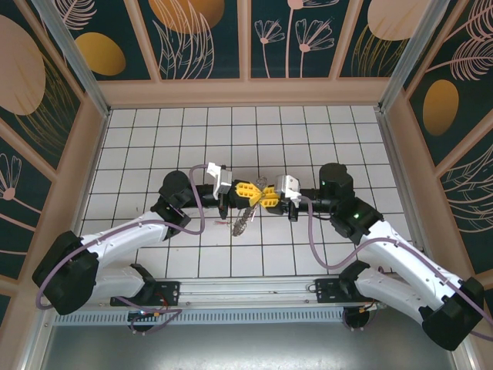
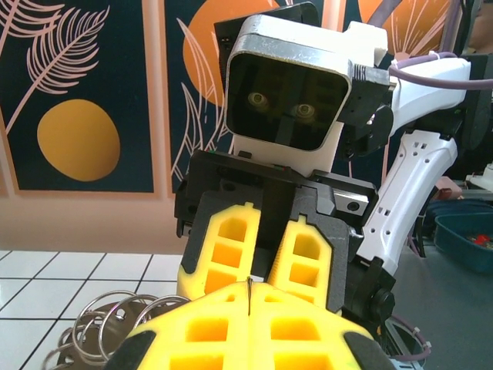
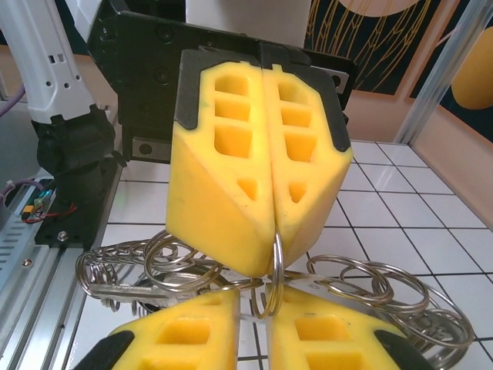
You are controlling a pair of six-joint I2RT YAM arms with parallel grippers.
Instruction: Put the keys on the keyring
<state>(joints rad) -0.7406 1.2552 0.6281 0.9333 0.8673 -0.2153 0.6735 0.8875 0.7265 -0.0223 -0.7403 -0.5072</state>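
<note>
Grippers meet over the middle of the white tiled table [image 1: 154, 131] in the top view. The left gripper [image 1: 245, 191] comes from the left and the right gripper [image 1: 271, 198] from the right. Their yellow tips almost touch. The keyring [image 1: 258, 184] sits between them, up off the tiles. A small silvery bunch [image 1: 240, 225] hangs just near of them; it is too small to tell if these are the keys.

In the left wrist view, the left gripper [image 2: 249, 291] is squeezed tight on a thin bit of wire. The right gripper [image 2: 266, 270] faces it, very close. Thin silver loops of the keyring [image 2: 115, 324] hang low on the left. Far off on the right is a blue-green bin [image 2: 462, 231] with something small and red inside.

In the right wrist view, one loop of the keyring [image 3: 277, 266] is pinched in the tips of the left gripper [image 3: 271, 258]. The same loop runs down between the closing tips of the right gripper [image 3: 266, 302]. More loops spread out to both sides.
</note>
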